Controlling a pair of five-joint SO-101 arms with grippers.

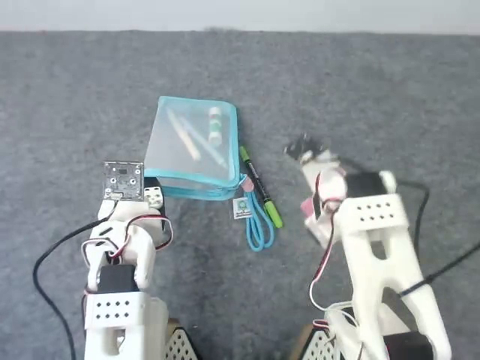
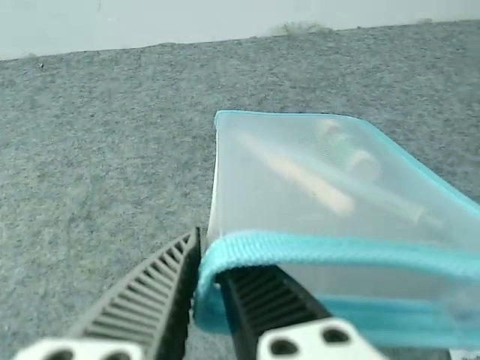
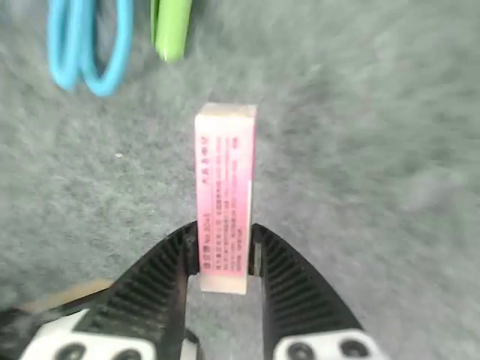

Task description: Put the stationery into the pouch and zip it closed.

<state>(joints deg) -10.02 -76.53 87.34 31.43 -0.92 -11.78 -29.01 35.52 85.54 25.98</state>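
Left tool [image 2: 206,259] pinched on the teal zip edge of the pouch [image 2: 322,187], at its 7 o'clock corner in the high view. Right tool [image 3: 223,244] clamped on a pink eraser [image 3: 223,172]; the label print is too small to read. Pouch lies on the grey desk [image 1: 390,97], with a pencil [image 1: 184,135] inside. Green marker [image 1: 260,187] at the pouch's 3 o'clock. Blue loop [image 1: 259,225] and small tag [image 1: 242,208] at its 5. Eraser at the marker's 3 o'clock.
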